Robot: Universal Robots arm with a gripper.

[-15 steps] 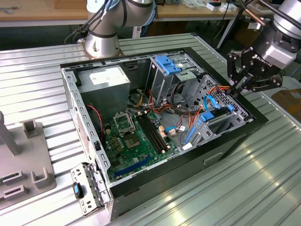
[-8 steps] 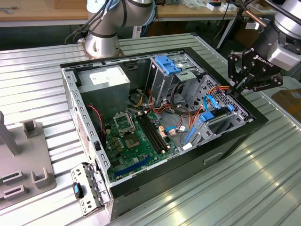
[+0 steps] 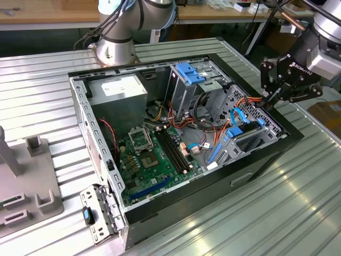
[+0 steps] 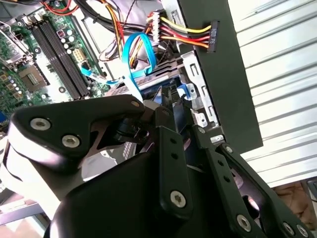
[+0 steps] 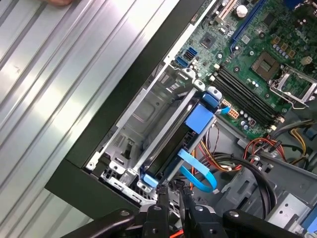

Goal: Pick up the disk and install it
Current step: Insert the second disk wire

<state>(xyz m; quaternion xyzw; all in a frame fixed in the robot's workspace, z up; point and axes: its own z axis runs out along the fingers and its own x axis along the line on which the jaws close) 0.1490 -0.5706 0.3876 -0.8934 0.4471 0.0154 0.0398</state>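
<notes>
Black multi-link claw (image 5: 171, 191) hangs at the corner of the open black desktop computer case (image 3: 266, 154), fingertips (image 5: 161, 190) close together, narrow gap, gripping nothing that shows. Just past them, the flat silver-grey disk with blue plastic rails (image 5: 168, 144) sits in the grey metal drive bay (image 5: 148, 109) by the case wall, blue flat data cable (image 5: 198, 176) looped beside it. Disk looks seated or nearly so, so the step is likely the tail of installing: a final push or check. Beyond, green motherboard (image 3: 154, 154), then grey power supply box (image 3: 117, 93). Case sits on ribbed metal bench (image 3: 298, 202).
</notes>
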